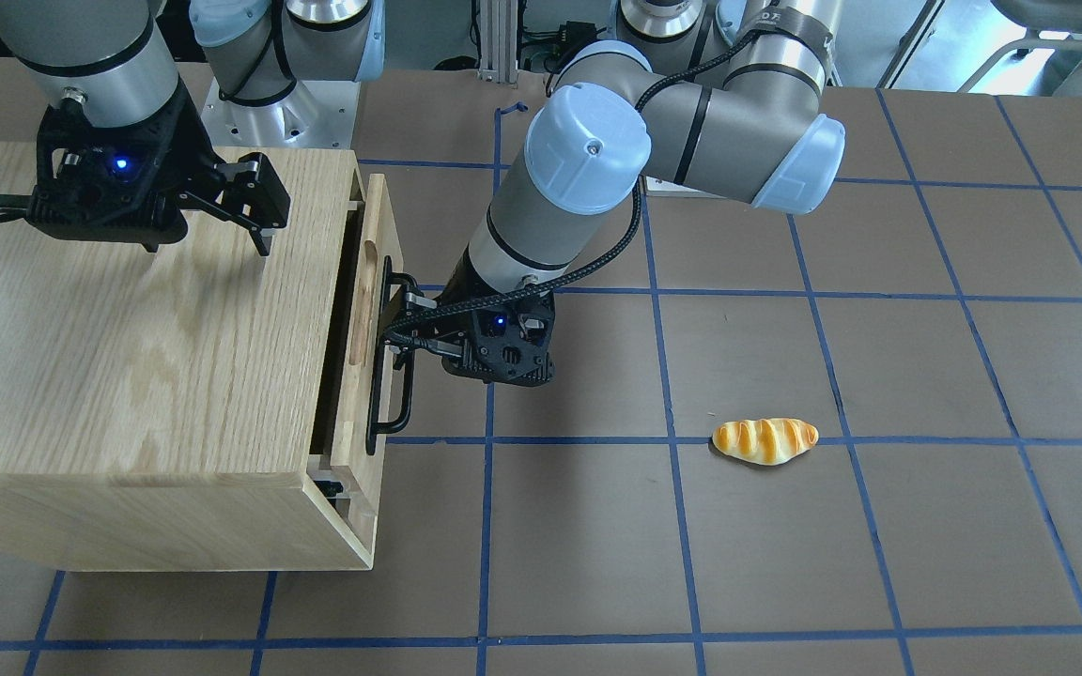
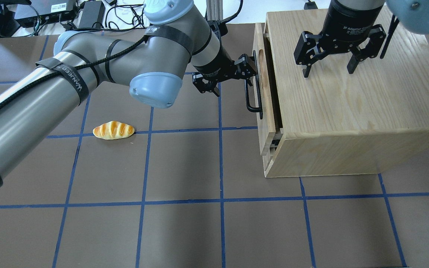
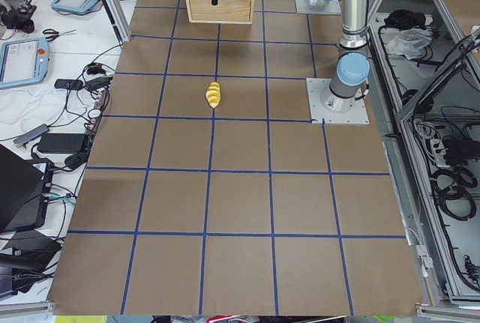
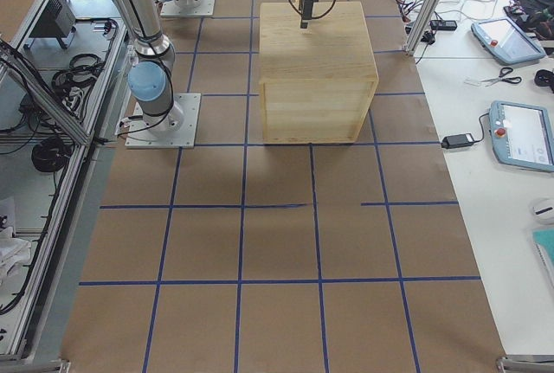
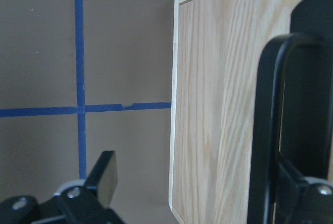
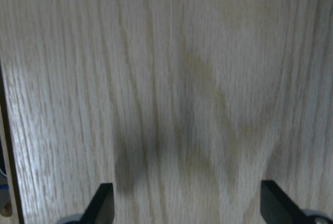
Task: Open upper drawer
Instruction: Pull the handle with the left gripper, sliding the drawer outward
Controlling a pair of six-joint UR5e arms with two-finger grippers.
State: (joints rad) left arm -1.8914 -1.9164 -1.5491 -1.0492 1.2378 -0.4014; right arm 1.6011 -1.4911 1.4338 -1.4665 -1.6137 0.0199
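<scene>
The upper drawer [image 1: 381, 225] is a pale-wood panel with a slot in its edge, standing slightly out of the oak cabinet [image 1: 128, 329] with a dark gap behind it. Its black bar handle [image 1: 389, 394] also shows in the overhead view [image 2: 253, 100] and the left wrist view [image 5: 263, 130]. My left gripper [image 1: 428, 329] is open, with one finger hooked behind the handle and the other out over the table. My right gripper [image 2: 329, 72] is open and points down at the cabinet top [image 2: 348, 104], its fingertips [image 6: 104, 203] wide apart.
A toy bread roll [image 1: 765, 440] lies on the brown mat with its blue tape grid, apart from the cabinet; it also shows in the overhead view [image 2: 113, 130]. Black side rails show at the drawer's near corner [image 2: 274, 143]. An operator desk with tablets lines one long side of the table.
</scene>
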